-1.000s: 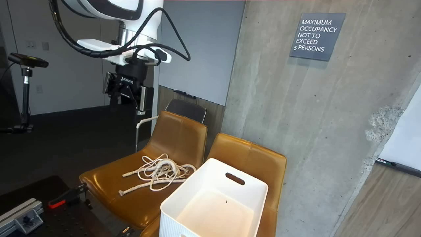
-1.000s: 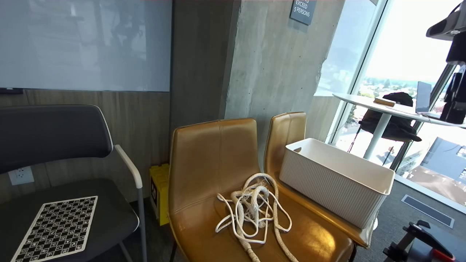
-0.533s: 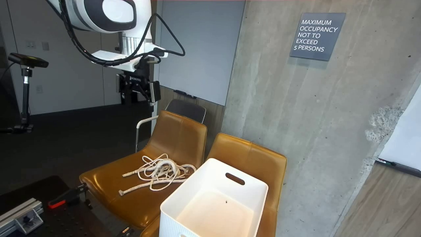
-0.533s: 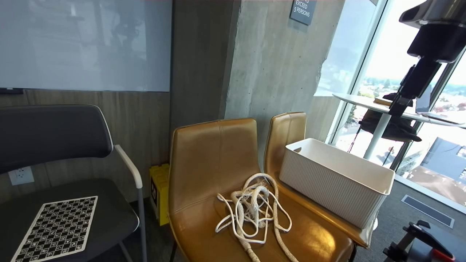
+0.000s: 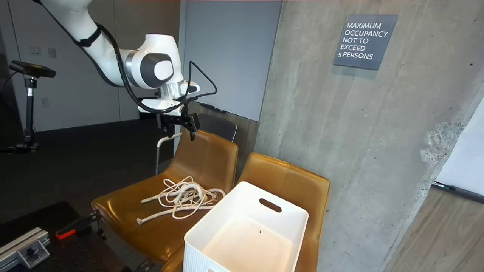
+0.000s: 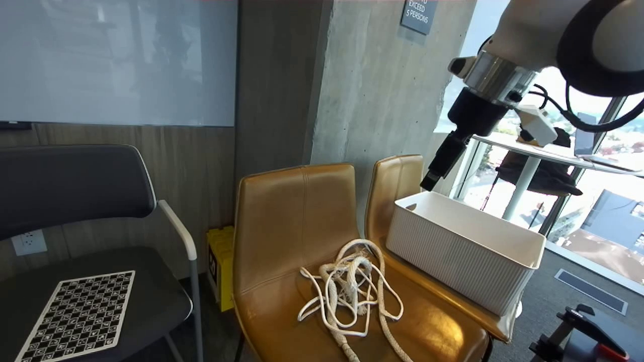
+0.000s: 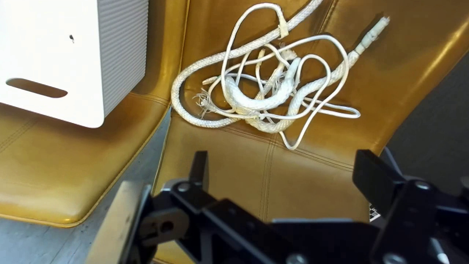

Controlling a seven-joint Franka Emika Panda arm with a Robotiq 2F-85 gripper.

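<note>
Gripper, fingers spread on nothing, had just swung down, putting rope in closer reach.
Left to right in an exterior view: red-black clamp sat lower left; gripper hung left of centre, apparently touching nothing; rope lay tangled below it in the frame, on a tan chair; white bin stood lower centre on the next chair; sign upper right. Chair back and bin wall, both near rope, looked likeliest to obstruct.
</note>
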